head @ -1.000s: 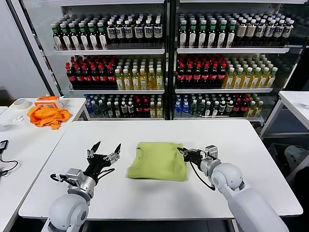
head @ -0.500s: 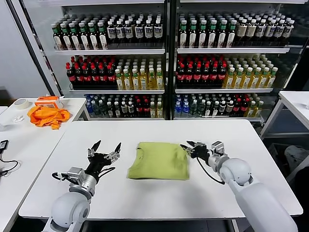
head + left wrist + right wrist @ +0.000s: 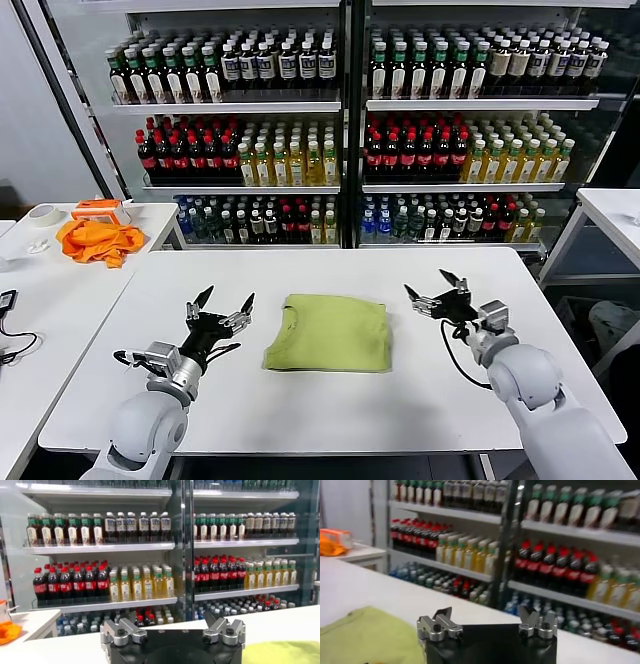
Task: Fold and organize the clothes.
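The clothes, a lime yellow-green T-shirt [image 3: 328,332], lie folded into a flat rectangle on the white table [image 3: 330,400]. A corner of it shows in the left wrist view [image 3: 285,652] and in the right wrist view [image 3: 365,637]. My left gripper [image 3: 222,305] hovers just left of the shirt, open and empty. To the right of the shirt and clear of it, my right gripper [image 3: 435,288] is lifted well above the table, jaws spread wide with nothing between them.
Behind the table stand drink coolers [image 3: 340,120] full of bottles. A side table [image 3: 150,215] at the far left carries a bright orange cloth [image 3: 98,240], an orange box [image 3: 100,209] and a tape roll [image 3: 42,214]. Another white table [image 3: 610,210] stands at the right.
My right gripper let go of the shirt's right edge, opened wide and drew back to the right and upward. The shirt settled flat. The left arm barely moved.
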Tool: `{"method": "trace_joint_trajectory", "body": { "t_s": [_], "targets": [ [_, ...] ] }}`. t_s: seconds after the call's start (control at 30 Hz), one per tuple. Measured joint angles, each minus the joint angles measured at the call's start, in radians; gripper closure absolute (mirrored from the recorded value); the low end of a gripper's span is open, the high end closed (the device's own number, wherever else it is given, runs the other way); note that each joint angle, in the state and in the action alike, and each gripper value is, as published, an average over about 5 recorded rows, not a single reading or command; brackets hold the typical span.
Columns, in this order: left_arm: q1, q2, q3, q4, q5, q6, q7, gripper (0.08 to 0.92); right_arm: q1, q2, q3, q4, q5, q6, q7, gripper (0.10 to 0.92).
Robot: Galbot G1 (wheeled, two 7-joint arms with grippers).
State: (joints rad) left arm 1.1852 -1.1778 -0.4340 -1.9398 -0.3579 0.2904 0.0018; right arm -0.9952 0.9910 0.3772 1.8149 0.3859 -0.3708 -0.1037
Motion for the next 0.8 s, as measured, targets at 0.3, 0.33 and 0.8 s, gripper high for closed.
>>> {"method": "trace_joint_trajectory", "body": {
  "t_s": [0.3,0.33,0.8],
  "targets": [
    [-0.020,-0.009,-0.005,0.034,0.013,-0.015,0.012,0.177,-0.110,0.027,0.078,0.055,-0.068,0.072,0.067,0.203],
    [-0.022,-0.010,-0.004,0.038,0.015,-0.019,0.014,0.177,-0.122,0.028,0.085,0.060,-0.074,0.081,0.070,0.203],
    [-0.052,-0.005,0.003,0.086,0.091,-0.103,0.074,0.177,-0.231,0.048,0.173,0.107,-0.132,0.160,0.106,0.203]
  ]
}}
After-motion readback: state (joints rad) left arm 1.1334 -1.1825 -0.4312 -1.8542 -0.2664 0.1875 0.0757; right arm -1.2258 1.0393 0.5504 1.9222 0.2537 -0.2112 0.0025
